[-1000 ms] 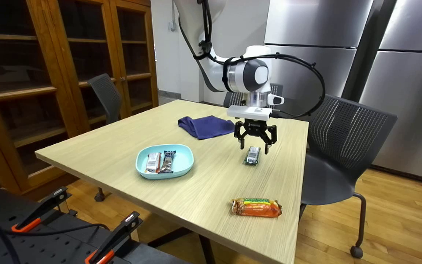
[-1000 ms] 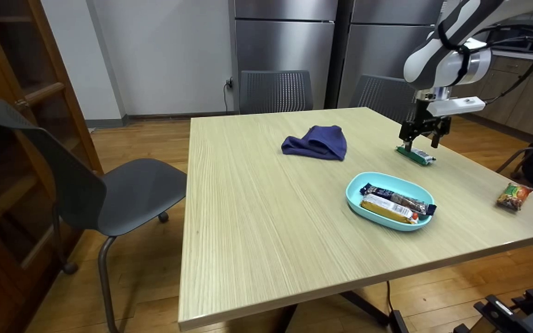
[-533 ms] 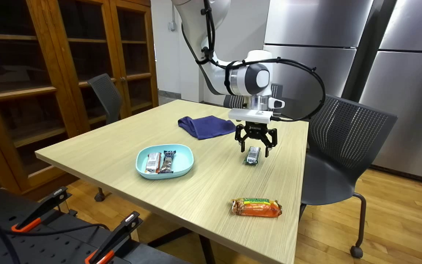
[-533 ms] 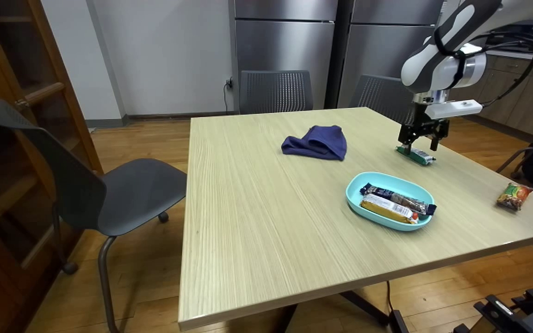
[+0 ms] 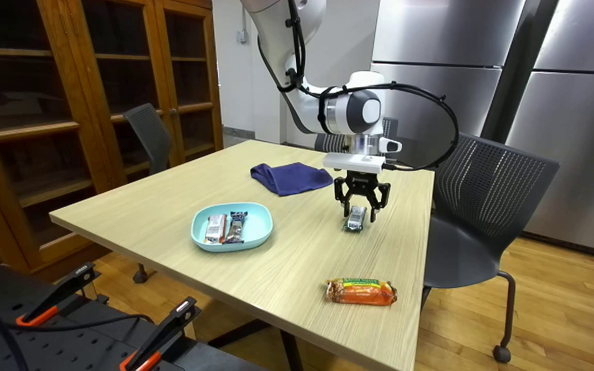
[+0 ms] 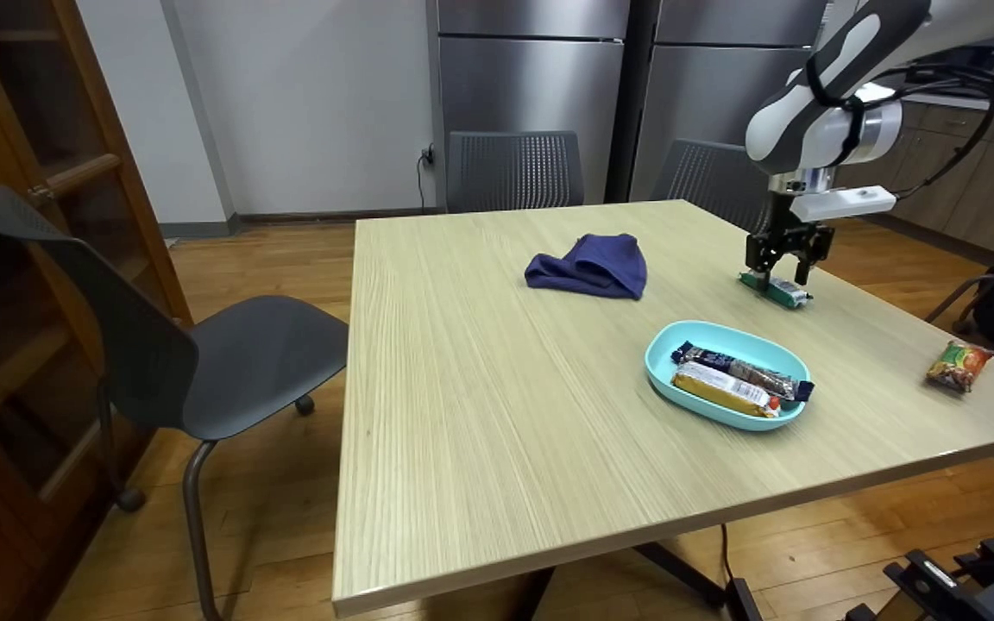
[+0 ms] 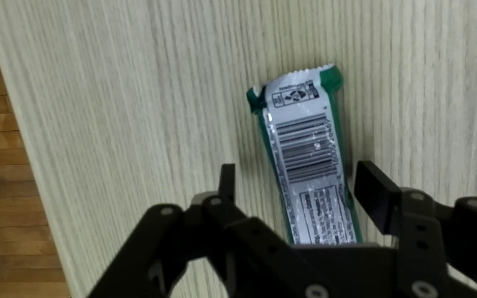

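Note:
A green-and-silver wrapped bar (image 7: 308, 145) lies barcode side up on the pale wooden table (image 7: 139, 103). Around it my gripper (image 7: 296, 180) is open, one finger to each side. In the wrist view bare wood shows between the bar and the left finger; the right finger (image 7: 375, 198) is closer to it than the left finger (image 7: 227, 184). The bar's lower end is hidden behind the gripper body in that view. Both exterior views show the gripper (image 5: 359, 214) pointing down, low over the same bar (image 6: 786, 293).
A turquoise dish (image 5: 261, 232) holds two wrapped bars. An orange wrapped bar (image 5: 361, 292) lies near the table's front corner. Behind is a crumpled blue cloth (image 6: 592, 267). A dark chair (image 5: 475, 221) stands close to the table's side edge. Cables loop from the arm.
The arm has come down a little over the green-and-silver bar. In the last half second the fingers have drawn somewhat closer together. The bar and other objects have stayed put.

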`<state>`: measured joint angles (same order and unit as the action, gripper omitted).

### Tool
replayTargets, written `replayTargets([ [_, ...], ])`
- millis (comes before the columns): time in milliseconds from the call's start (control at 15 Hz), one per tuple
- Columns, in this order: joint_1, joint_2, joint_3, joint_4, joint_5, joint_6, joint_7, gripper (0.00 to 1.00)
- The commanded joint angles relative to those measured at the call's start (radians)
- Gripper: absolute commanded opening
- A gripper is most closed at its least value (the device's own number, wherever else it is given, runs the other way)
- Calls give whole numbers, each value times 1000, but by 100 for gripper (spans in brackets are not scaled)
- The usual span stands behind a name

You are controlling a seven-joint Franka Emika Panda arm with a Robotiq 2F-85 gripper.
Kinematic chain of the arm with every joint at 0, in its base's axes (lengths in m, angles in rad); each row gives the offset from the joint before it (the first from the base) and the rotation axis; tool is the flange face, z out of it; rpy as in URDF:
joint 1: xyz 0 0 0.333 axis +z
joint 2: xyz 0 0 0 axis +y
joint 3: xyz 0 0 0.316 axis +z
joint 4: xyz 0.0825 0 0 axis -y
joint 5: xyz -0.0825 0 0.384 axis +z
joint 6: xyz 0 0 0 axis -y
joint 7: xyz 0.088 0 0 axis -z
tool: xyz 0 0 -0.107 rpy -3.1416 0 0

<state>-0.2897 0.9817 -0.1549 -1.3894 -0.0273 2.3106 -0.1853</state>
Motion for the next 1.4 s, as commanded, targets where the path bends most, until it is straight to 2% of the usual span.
replayTargets([
  [0, -25, -1, 29, 27, -4, -25, -43, 45],
  [200, -25, -7, 35, 21, 1, -23, -50, 21],
  [333, -29, -38, 48, -18, 11, 3, -57, 10],
  [800, -41, -204, 98, -217, 18, 147, -142, 9],
  [1333, -36, -397, 166, -519, -8, 259, -337, 9],
])
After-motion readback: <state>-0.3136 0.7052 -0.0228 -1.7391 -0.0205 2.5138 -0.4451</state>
